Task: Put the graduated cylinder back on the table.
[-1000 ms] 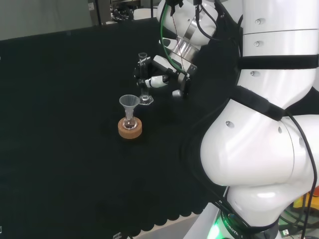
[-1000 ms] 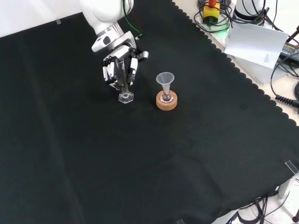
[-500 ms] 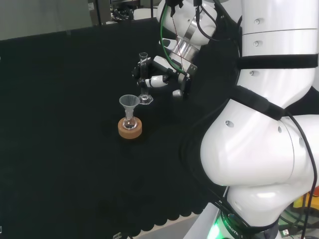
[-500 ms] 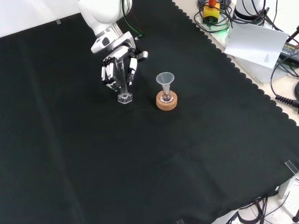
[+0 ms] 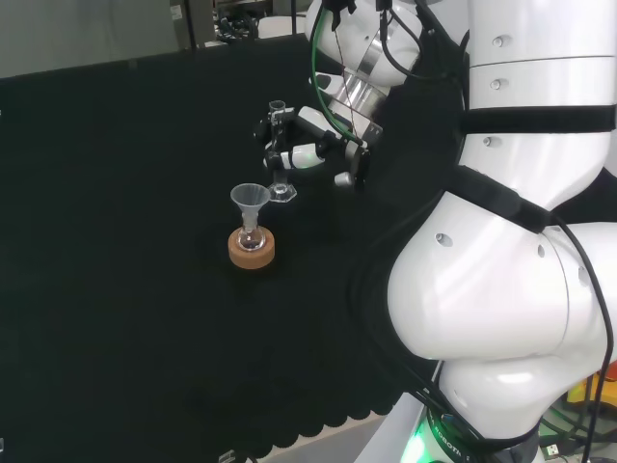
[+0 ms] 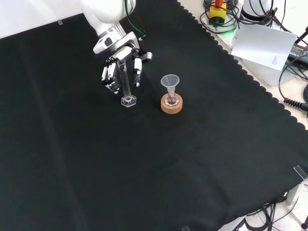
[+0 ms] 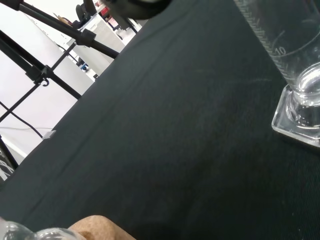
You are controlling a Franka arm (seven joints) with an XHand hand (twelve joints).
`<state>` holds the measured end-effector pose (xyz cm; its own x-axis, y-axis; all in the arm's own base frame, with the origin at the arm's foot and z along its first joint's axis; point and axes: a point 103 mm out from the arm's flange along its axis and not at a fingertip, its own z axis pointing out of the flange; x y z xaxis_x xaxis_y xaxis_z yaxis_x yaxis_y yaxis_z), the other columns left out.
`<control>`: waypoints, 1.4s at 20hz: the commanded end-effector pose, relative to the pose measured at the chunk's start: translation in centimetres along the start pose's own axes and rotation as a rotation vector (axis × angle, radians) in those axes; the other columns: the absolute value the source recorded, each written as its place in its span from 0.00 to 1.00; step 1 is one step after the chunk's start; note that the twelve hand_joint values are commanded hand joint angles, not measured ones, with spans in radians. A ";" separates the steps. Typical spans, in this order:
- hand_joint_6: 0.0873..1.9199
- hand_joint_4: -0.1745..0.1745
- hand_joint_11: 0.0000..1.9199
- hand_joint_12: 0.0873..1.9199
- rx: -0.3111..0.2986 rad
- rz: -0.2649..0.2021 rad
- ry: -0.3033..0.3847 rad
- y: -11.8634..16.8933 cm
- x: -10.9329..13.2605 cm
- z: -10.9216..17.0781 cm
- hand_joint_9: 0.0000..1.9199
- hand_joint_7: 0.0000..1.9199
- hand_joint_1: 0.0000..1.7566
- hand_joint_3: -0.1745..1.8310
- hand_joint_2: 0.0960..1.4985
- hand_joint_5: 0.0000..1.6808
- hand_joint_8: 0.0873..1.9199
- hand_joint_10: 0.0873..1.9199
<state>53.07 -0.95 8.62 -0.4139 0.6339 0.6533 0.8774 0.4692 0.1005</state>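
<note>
Fingers (image 6: 137,67) splayed, seemingly released, around upright clear glass graduated cylinder (image 6: 126,84), hexagonal-footed.

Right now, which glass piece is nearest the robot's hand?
The tall cylinder, standing between the hand's spread fingers; the funnel sits apart on a cork ring.

A small clear glass flask (image 6: 171,99) stands upright in a round cork ring stand (image 6: 172,105) on the black-cloth-covered bench (image 6: 144,168), with a clear conical funnel (image 6: 169,82) in its neck. In the front view, coiled cables (image 6: 222,19) and a white sheet of paper (image 6: 263,44) lie beyond the cloth's scalloped edge at upper right.
</note>
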 end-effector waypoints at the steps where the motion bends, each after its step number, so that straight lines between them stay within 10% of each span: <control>1: 0.31 0.31 0.24 0.65 -0.004 0.008 0.004 -0.2 0.3 -1.1 0.49 0.28 0.48 0.00 0.58 0.25 0.30 0.00; 16: 0.05 0.26 0.02 0.74 0.000 0.126 -0.136 -4.3 3.1 -8.2 0.28 0.04 0.41 0.00 0.54 0.16 0.33 0.00; 28: 0.01 0.26 0.01 0.75 -0.098 0.200 -0.317 -9.9 10.6 -15.4 0.27 0.03 0.41 0.00 0.54 0.15 0.34 0.00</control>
<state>48.50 -6.57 21.33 -0.3453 0.7886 0.5088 0.9320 0.3517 0.0874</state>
